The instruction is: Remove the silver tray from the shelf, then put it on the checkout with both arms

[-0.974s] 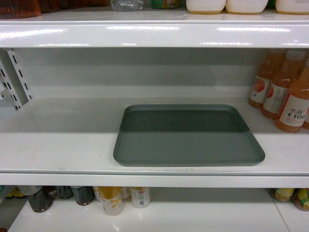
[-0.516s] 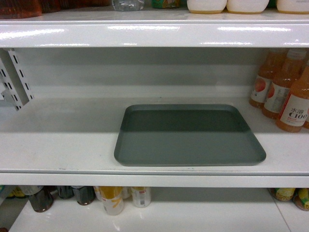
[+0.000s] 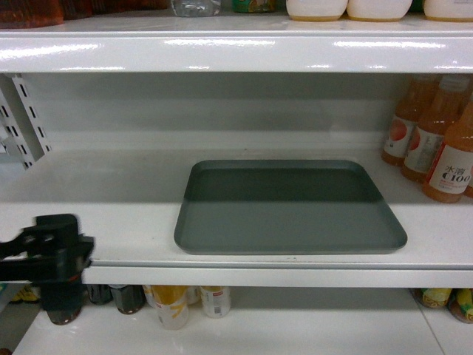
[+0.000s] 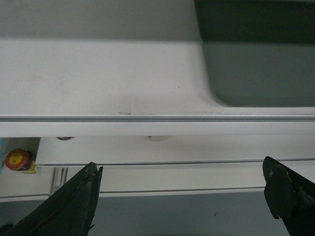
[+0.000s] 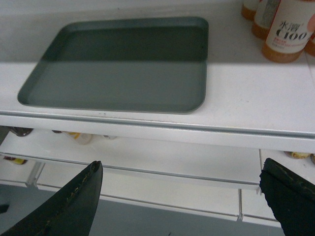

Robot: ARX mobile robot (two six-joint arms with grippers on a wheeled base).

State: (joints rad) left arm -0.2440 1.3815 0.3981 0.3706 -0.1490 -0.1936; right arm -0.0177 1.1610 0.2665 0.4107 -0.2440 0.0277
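Observation:
The silver tray [image 3: 288, 207] lies flat on the white shelf [image 3: 111, 222], near its front lip and right of centre. My left arm [image 3: 48, 255] shows black and blurred at the lower left, in front of the shelf's lip and well left of the tray. In the left wrist view the left gripper [image 4: 182, 164] is open and empty below the lip, with the tray's corner [image 4: 261, 64] up to the right. The right gripper [image 5: 182, 168] is also open and empty, below and in front of the shelf, the tray [image 5: 123, 64] ahead to its left. The checkout is out of view.
Orange drink bottles [image 3: 440, 140] stand on the shelf right of the tray, also near the right gripper's side [image 5: 288, 29]. An upper shelf board [image 3: 236, 52] overhangs the tray. Bottles and cans [image 3: 174, 303] stand on the lower shelf. A slotted upright [image 3: 26, 118] is at the left.
My left arm has come into the head view at the lower left, in front of the shelf's lip. The tray lies where it was.

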